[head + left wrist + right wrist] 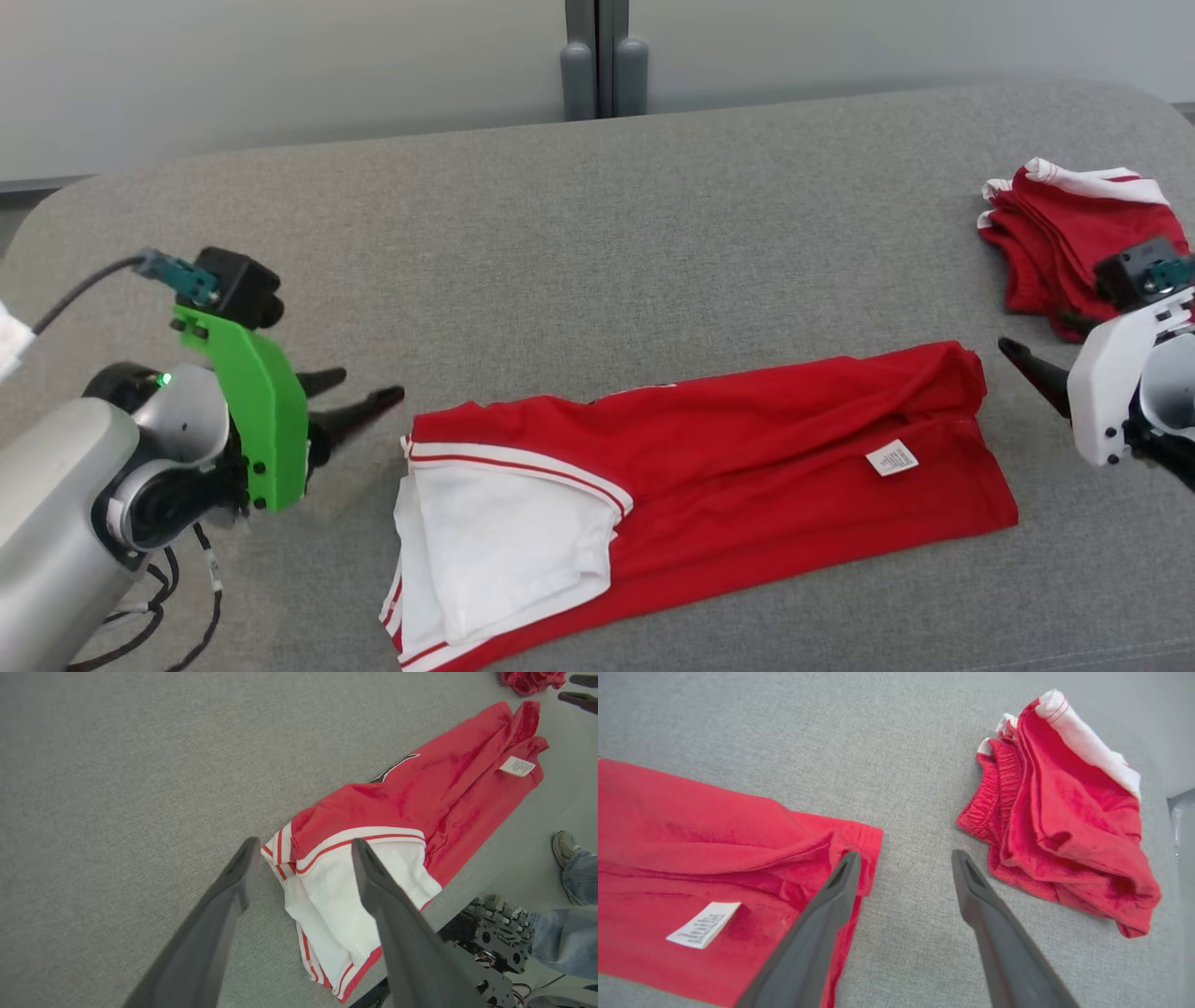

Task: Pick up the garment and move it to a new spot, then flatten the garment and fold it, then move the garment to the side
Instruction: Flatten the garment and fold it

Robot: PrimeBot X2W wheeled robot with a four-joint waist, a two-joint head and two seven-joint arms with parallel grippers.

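Now left fingers (369, 409) and right fingers (1036, 369) gape beside garment (747, 448).

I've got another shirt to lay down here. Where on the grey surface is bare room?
The widest bare patch of the grey surface lies behind the red garment, up to the far edge by the wall. Crowded: the narrow gap between the garment's hem and the crumpled red pile, and the thin strip along the near edge.

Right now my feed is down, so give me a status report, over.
Left gripper open, empty, off garment's white end. Right gripper open, empty, by its red end. Garment folded, flat on grey surface. Red bundle far right, clear.
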